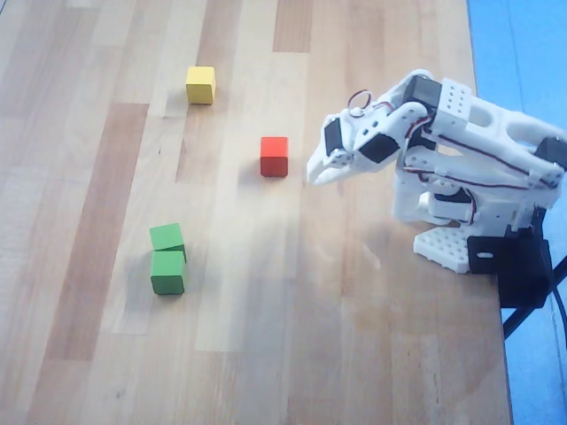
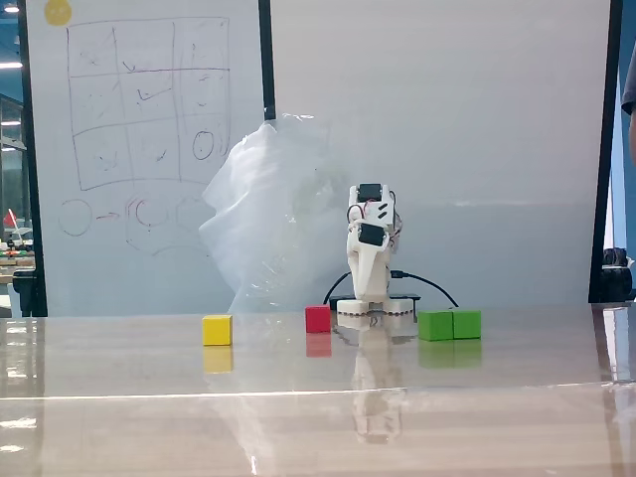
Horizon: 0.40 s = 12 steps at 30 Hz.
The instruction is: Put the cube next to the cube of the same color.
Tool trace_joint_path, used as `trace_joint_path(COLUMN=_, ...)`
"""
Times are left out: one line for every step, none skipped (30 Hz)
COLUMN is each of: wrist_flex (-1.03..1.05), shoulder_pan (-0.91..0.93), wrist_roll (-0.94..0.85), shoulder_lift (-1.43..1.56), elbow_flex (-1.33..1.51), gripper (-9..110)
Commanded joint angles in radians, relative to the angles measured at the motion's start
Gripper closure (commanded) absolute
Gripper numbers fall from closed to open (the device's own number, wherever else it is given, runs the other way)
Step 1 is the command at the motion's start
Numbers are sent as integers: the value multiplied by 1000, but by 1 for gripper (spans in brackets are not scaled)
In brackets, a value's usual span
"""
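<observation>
Your pincer (image 1: 317, 170) sat folded near the arm's base, empty; whether its jaws were parted I could not tell. The cube (image 1: 167, 238) lay well apart from it on the desk (image 1: 106, 354), touching the cube of the same color (image 1: 167, 273). Placement looked done; nothing appeared left.

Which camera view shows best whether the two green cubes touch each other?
The overhead view: it looks down on one green cube and the other green cube, which touch, the first slightly turned. The fixed view shows only their front faces side by side, with no gap visible.
</observation>
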Motion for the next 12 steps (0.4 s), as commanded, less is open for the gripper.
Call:
trace_joint_path(wrist_flex=35, shoulder_pan=9, wrist_roll=12, shoulder_lift=72, elbow_flex=-3, gripper=101)
trace_joint_path(wrist_flex=37, shoulder_pan=9, wrist_roll=14, shoulder_lift=80, elbow_flex=3, gripper=101)
trace_joint_path(wrist_flex=37, shoulder_pan=9, wrist_roll=14, shoulder_lift=81, elbow_flex=3, gripper=101)
trace_joint_path(wrist_flex=37, shoulder_pan=9, wrist_roll=14, shoulder_lift=80, elbow_flex=3, gripper=101)
trace_joint_path(wrist_flex=37, shoulder_pan=8, wrist_roll=14, shoulder_lift=80, elbow_flex=3, gripper=101)
trace_joint_path(wrist_flex=37, shoulder_pan=8, wrist_roll=14, shoulder_lift=78, elbow_flex=3, gripper=101)
trace_joint_path(wrist_flex=37, shoulder_pan=8, wrist_roll=14, shoulder_lift=78, elbow_flex=3, gripper=101)
trace_joint_path(wrist_flex=37, shoulder_pan=8, wrist_roll=14, shoulder_lift=78, elbow_flex=2, gripper=101)
trace_joint_path(wrist_flex=37, shoulder_pan=8, wrist_roll=14, shoulder_lift=78, elbow_flex=2, gripper=101)
trace_joint_path(wrist_flex=37, shoulder_pan=8, wrist_roll=14, shoulder_lift=77, elbow_flex=2, gripper=101)
trace_joint_path(wrist_flex=37, shoulder_pan=8, wrist_roll=14, shoulder_lift=77, elbow_flex=2, gripper=101)
trace_joint_path(wrist_flex=37, shoulder_pan=8, wrist_roll=14, shoulder_lift=77, elbow_flex=2, gripper=101)
